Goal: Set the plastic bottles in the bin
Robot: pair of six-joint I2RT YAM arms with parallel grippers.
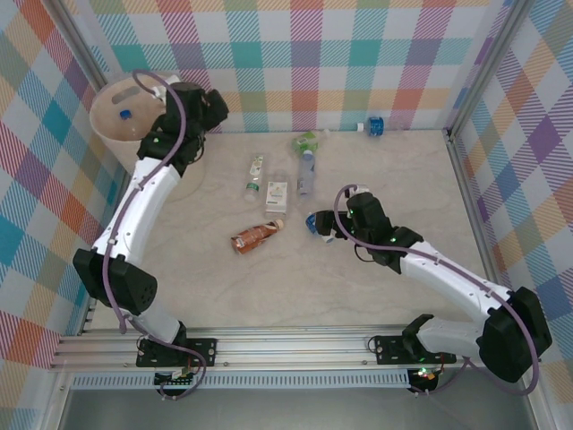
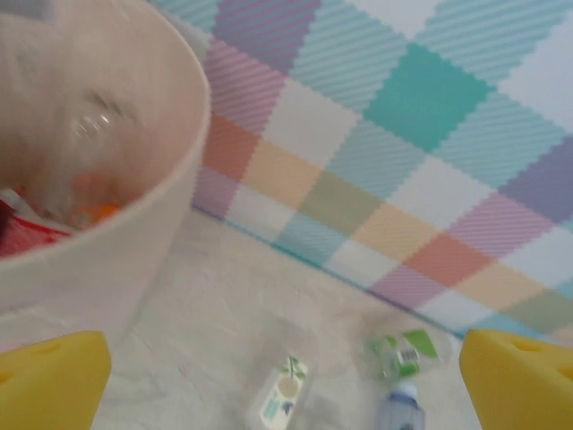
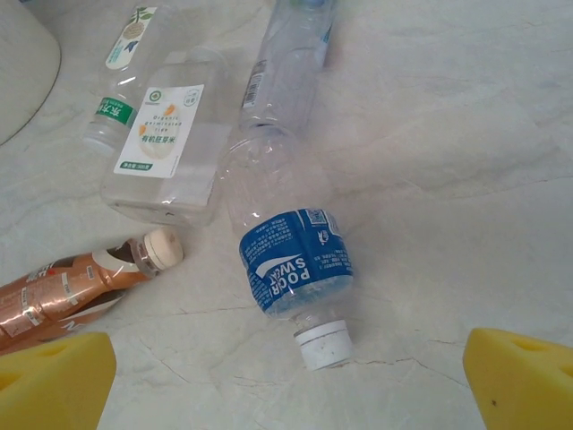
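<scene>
The left gripper (image 1: pixel 204 112) hangs just beside the rim of the beige bin (image 1: pixel 106 125), which stands to its left with a blue-capped bottle (image 1: pixel 126 114) inside. The right gripper (image 1: pixel 329 228) sits low over the bench (image 1: pixel 403 170), with a blue-labelled bottle (image 1: pixel 315 222) right at its tip. Past that tip lie a brown bottle (image 1: pixel 255 236), a white-labelled bottle (image 1: pixel 276 193) and a green-labelled bottle (image 1: pixel 254 177). Between the two grippers are a long clear bottle (image 1: pixel 306 170) and a crumpled green bottle (image 1: pixel 307 141). A small blue bottle (image 1: pixel 373 125) lies well apart from both
</scene>
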